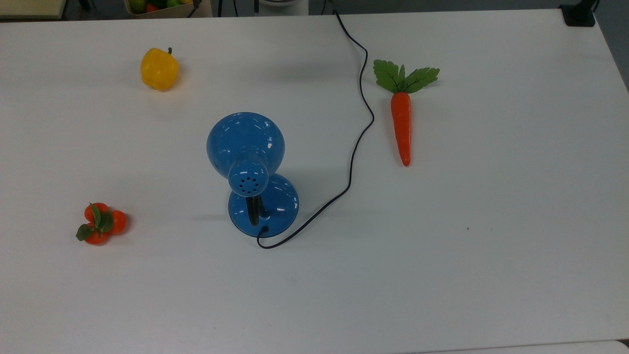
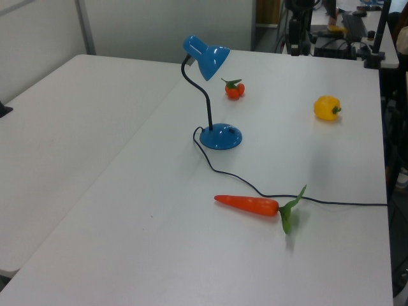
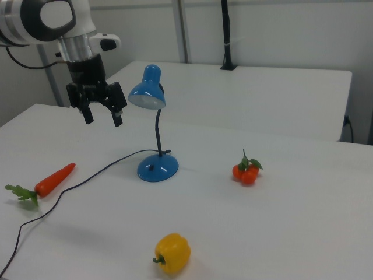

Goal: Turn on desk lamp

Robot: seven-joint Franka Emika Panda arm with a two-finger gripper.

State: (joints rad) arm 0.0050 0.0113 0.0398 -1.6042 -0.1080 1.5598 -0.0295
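One desk lamp upright – shade facing the right view's lower left, gripper jaws wide

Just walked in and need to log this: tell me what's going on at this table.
A Franka arm is set to switch on the blue desk lamp, which stands on a white table and does not look lit. The gripper hangs open in the air to the right view's left of the shade, touching nothing. A carrot, a yellow pepper and a cluster of small tomatoes lie around the lamp, apart from it. Its black cord trails off the table's edge.
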